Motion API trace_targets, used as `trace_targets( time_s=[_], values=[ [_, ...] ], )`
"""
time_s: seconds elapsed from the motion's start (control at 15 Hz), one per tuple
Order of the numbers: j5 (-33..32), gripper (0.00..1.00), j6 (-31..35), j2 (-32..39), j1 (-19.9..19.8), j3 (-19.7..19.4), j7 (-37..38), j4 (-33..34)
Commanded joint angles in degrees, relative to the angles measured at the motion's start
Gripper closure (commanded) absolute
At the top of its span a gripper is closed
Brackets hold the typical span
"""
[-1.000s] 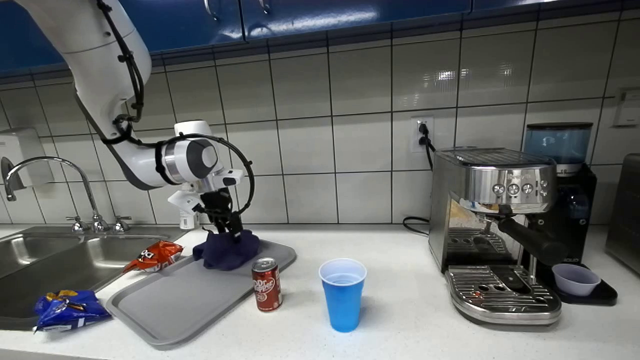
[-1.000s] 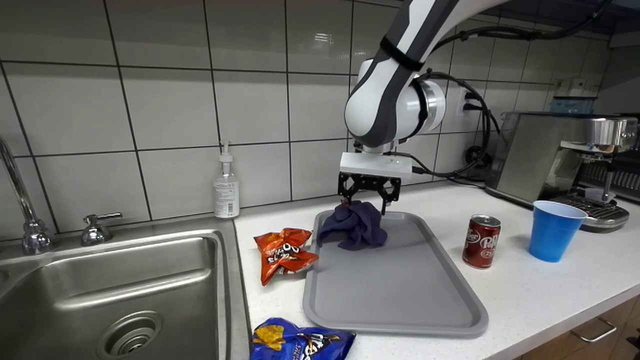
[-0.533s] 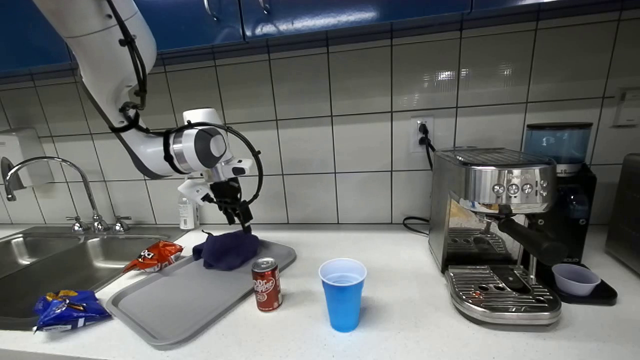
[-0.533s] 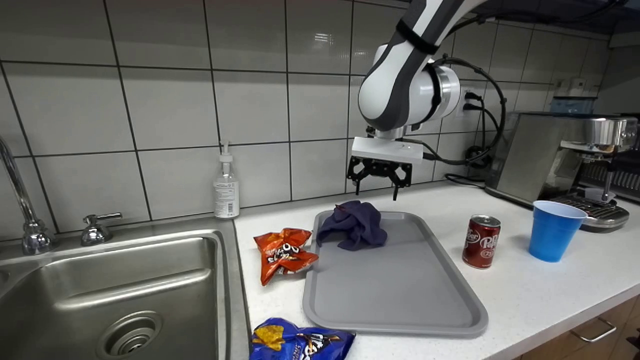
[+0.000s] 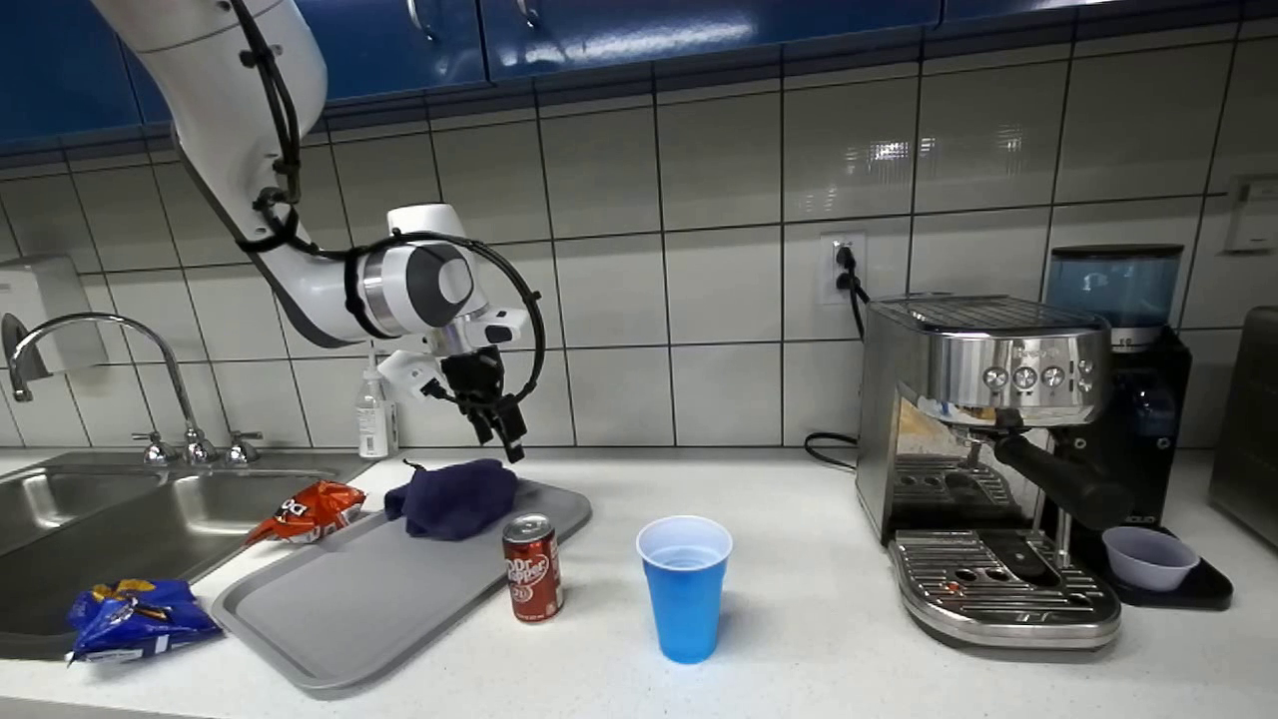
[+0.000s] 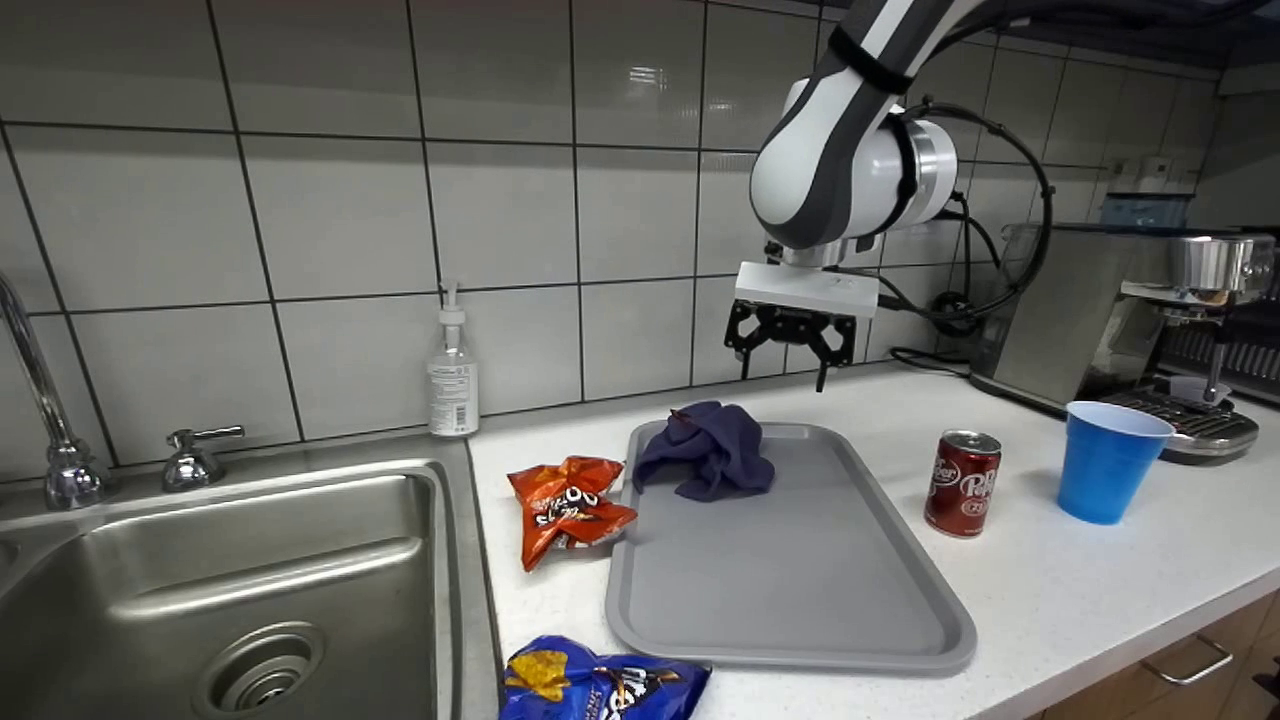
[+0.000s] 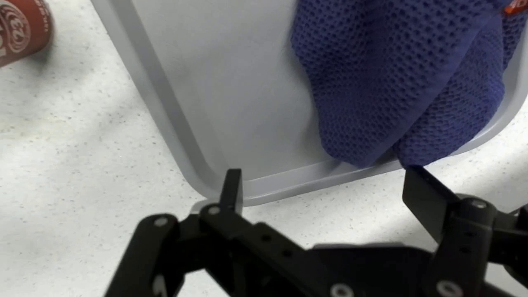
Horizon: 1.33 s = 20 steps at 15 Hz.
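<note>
My gripper (image 5: 500,447) is open and empty. It hangs above the counter near the tray's back edge, apart from the purple cloth, in both exterior views (image 6: 783,380). In the wrist view its two fingers (image 7: 323,171) stand wide apart with the tray edge and counter between them. The crumpled purple cloth (image 5: 454,499) lies at the back of the grey tray (image 5: 369,599); both also show in the wrist view, cloth (image 7: 392,82) and tray (image 7: 231,103). A small red-orange bit (image 7: 515,7) shows at the cloth; most of it is hidden.
A Dr Pepper can (image 6: 963,485) and a blue cup (image 6: 1110,465) stand beside the tray. An orange chip bag (image 6: 570,505) and a blue one (image 6: 605,685) lie between tray and sink (image 6: 455,560). A soap bottle (image 6: 453,385) and an espresso machine (image 5: 988,469) stand farther off.
My gripper has risen from the cloth and moved toward the espresso machine side. The fingers were at the cloth one second ago and are now clear of it. The cloth stays on the tray.
</note>
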Motion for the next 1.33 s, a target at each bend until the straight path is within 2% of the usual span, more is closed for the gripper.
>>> trace_targets(
  time_s=[0.0, 1.27],
  values=[
    [0.2, 0.00, -0.3, -3.4, -2.0, -0.5, -0.5, -2.8],
    [0.4, 0.00, -3.3, -7.0, -10.4, -8.6, 1.9, -6.1]
  ],
)
